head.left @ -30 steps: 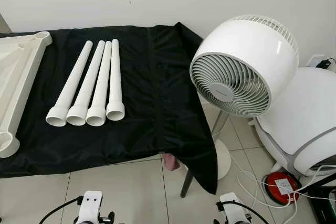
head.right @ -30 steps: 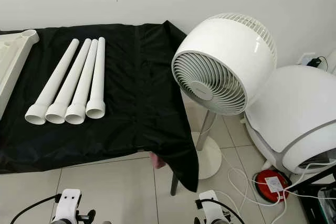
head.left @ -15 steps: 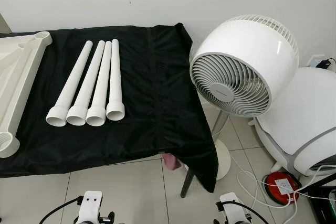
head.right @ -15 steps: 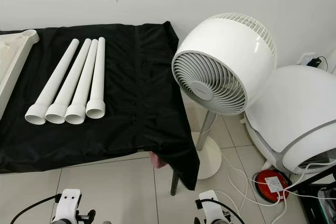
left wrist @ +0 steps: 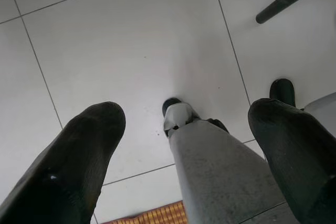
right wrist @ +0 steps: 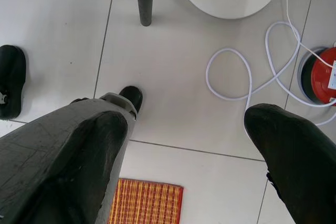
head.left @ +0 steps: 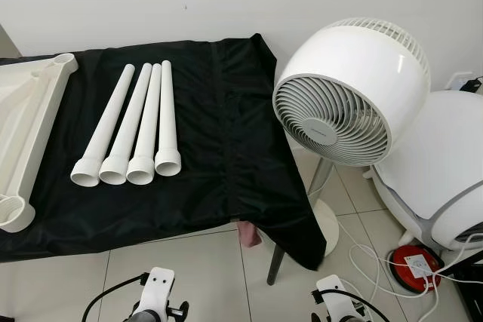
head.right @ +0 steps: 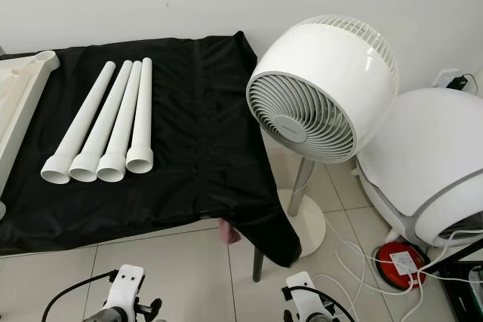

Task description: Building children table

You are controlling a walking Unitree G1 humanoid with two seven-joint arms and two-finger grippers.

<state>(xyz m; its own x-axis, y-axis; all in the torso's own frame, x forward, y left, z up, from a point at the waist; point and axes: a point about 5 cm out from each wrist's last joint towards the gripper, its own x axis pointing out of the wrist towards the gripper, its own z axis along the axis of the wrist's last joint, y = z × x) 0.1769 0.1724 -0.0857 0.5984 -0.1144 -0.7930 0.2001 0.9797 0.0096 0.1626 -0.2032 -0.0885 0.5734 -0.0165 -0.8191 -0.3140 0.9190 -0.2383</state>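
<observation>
Several white tube legs lie side by side on a table under a black cloth, their flared ends toward me. A white children's table top lies upside down at the left edge, with round leg sockets at its corners. Both arms hang low in front of the table, with the left wrist and right wrist at the bottom of the eye views. My left gripper is open above the floor tiles, holding nothing. My right gripper is open too, over the tiles beside my own grey leg.
A large white fan on a round base stands right of the table. A rounded white appliance sits behind it. A red cable reel and white cord lie on the floor. A woven mat lies by my feet.
The head view has shifted slightly, so the whole scene sits a little lower and to the right. My left wrist has moved a bit rightward. The legs and table top stay put.
</observation>
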